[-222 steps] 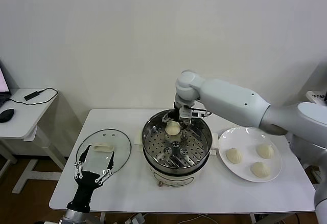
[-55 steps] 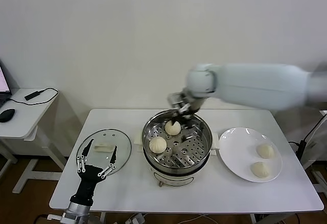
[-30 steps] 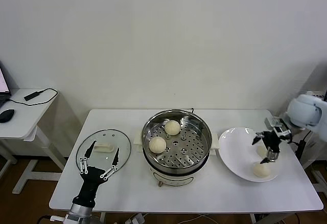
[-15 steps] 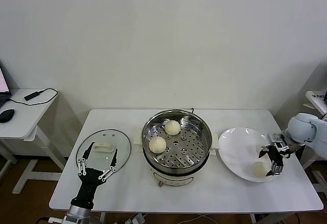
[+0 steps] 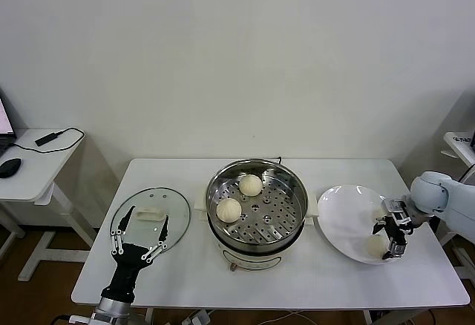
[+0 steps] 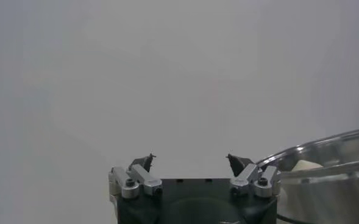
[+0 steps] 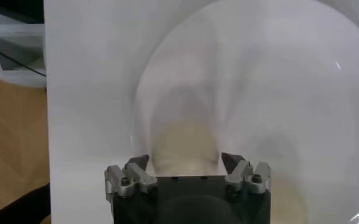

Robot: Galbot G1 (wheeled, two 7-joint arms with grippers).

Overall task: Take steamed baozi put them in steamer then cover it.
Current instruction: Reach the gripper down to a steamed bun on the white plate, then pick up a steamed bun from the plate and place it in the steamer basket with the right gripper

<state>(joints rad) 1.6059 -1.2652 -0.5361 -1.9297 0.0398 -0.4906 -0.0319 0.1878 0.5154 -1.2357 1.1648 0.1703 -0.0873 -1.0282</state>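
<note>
Right pincer over a bun on the plate; left parked by the lid.

Head view: no readable writing; right pincer [image 5: 395,237] spread wide above a bun [image 5: 375,245] on the white plate [image 5: 343,214] near the table [image 5: 297,280] edge; steamer [image 5: 257,210] well left of it, holding two buns [image 5: 251,185]. Left pincer [image 5: 138,234] spread wide, lid [image 5: 150,214] beneath its tips.
Left wrist view: fingers [image 6: 133,179] apart, blank wall beyond.
Right wrist view: bun [image 7: 182,146] between fingers [image 7: 130,176].
</note>
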